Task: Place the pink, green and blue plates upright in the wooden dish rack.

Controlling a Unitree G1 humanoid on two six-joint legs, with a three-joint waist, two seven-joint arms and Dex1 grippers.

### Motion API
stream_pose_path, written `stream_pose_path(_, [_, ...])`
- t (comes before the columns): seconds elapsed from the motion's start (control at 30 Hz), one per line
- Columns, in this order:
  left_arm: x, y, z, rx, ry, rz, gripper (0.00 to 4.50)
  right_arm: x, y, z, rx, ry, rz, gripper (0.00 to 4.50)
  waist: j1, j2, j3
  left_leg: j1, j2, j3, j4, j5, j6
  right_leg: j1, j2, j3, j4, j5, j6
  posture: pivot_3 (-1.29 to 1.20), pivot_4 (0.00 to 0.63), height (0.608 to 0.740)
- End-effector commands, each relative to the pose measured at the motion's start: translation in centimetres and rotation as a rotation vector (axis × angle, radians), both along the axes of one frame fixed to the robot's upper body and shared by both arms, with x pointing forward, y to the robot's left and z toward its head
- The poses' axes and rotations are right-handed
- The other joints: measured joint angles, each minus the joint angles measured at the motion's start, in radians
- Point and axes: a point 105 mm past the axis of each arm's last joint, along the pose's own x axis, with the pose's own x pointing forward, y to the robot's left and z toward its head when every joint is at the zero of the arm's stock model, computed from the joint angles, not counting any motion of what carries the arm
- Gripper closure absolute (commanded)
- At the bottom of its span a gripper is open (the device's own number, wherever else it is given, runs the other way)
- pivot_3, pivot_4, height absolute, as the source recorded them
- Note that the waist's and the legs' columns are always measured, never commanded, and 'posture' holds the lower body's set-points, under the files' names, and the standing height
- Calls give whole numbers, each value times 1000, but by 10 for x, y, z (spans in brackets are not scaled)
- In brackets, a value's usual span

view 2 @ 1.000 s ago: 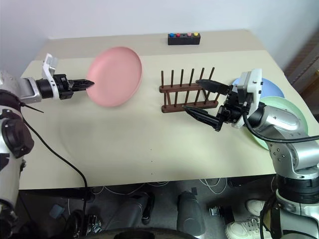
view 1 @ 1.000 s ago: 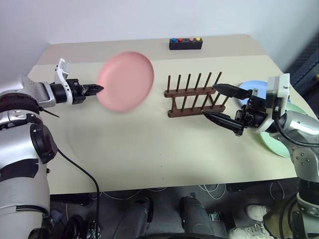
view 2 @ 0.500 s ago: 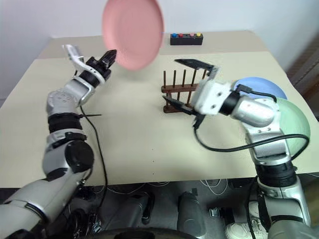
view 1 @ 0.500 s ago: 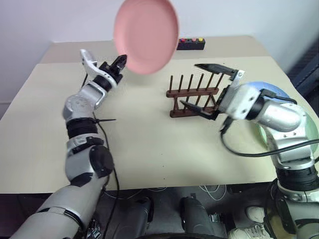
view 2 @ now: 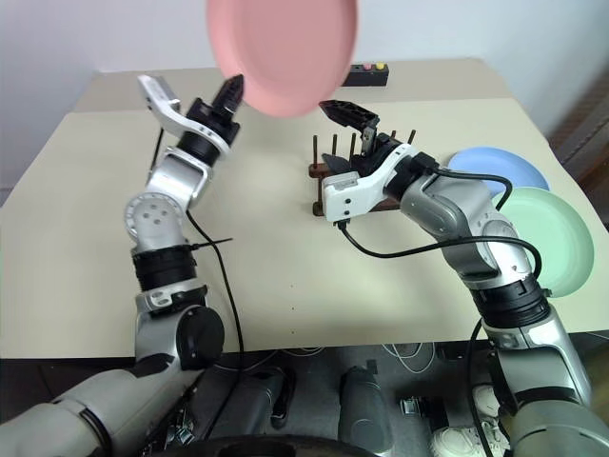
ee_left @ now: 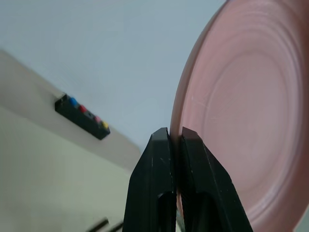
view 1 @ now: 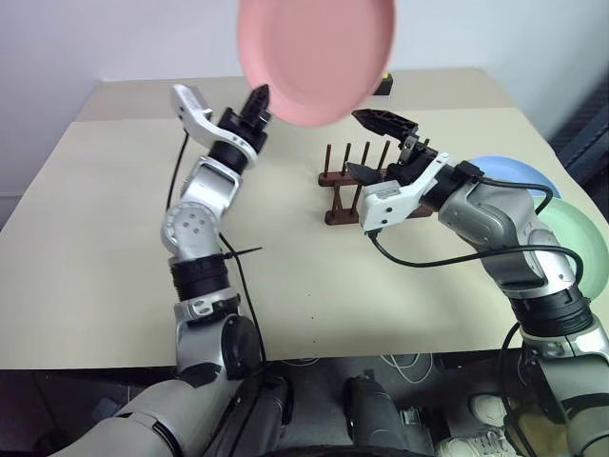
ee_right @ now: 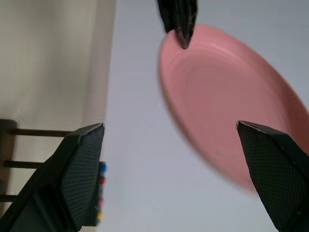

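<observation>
While gripped at its rim by the left tool (view 1: 259,98), salmon-pink round matte plate (view 1: 319,52) aloft above the empty dark wooden pegged dish rack (view 1: 354,190). Right tool (view 1: 373,145) spread wide below. Light blue plate (view 2: 502,168) and mint green plate (view 2: 550,238) flat on beige worktop (view 1: 95,238). Nothing racked yet.

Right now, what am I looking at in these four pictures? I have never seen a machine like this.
It is a two-armed robot at a beige table. Two pictures come from cameras in its head, looking down over the arms; the other two sit on its wrists. Its left pincer is shut on the edge of a pink plate, held up in the air. Its right pincer is open, near a wooden dish rack. A blue plate and a green plate lie flat on the table, and a black button box sits at its far edge.
</observation>
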Motion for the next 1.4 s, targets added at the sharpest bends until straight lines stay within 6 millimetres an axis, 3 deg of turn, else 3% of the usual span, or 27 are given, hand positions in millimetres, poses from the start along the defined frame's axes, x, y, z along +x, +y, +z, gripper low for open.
stream_pose_path(0.03, [-12, -3, 26, -7, -105, 18, 4438, -1, 5, 9, 7, -59, 6, 0, -1, 0, 0, 0, 0, 0, 0, 0, 0, 0, 0, 0, 0, 0, 0, 0, 150, 740])
stream_pose_path(0.37, [-22, -25, 26, 49, -161, 28, 4438, 14, 17, -4, 26, -48, -52, 0, 0, 0, 0, 1, 0, 0, -1, 0, 0, 1, 0, 0, -1, 0, 0, 0, 150, 740])
stream_pose_path(0.7, [-26, -34, 23, 63, -161, -8, 4438, 28, 7, 2, 56, -67, -122, 0, -2, 0, 0, 1, 0, 0, -1, 0, 0, 1, 1, 0, -1, 0, 0, 0, 150, 740])
stream_pose_path(0.8, [-28, -36, 24, 70, -168, -13, 4500, 30, 6, 2, 70, -55, -126, 1313, -2, 0, 0, 1, 0, 0, -1, 0, 0, 1, 1, 0, -1, 0, 0, 0, 150, 740])
stream_pose_path(1.0, [-28, -41, 19, 87, -147, -43, 4500, 30, 8, 3, 84, -58, -123, 4358, -2, 0, 0, 1, 0, 0, -1, 0, 0, 1, 1, 0, -1, 0, 0, 0, 150, 740])
stream_pose_path(1.13, [-29, -45, 17, 80, -133, -78, 4500, 30, 6, 5, 89, -70, -129, 4442, -1, 0, 0, 1, 0, 0, -1, 0, 0, 1, 1, 0, -1, 0, 0, 0, 150, 740])
stream_pose_path(1.23, [-27, -43, 16, 68, -122, -80, 3579, 31, 5, 6, 89, -79, -135, 4500, -1, 0, 0, 1, 0, 0, -1, 0, 0, 1, 1, 0, -1, 0, 0, 0, 150, 740])
stream_pose_path(1.3, [-32, -45, 18, 13, -120, -146, 2516, 31, 2, 7, 93, -83, -145, 4500, -1, 0, 0, 1, 0, 0, -1, 0, 0, 1, 1, 0, -2, 0, 0, 0, 150, 740])
stream_pose_path(1.4, [-38, -48, 18, 73, -146, -194, 1111, 32, -3, 9, 110, -82, -159, 4500, -3, 0, 0, 1, 0, 0, -1, 0, 0, 1, 1, 0, -2, 0, 0, 0, 150, 740])
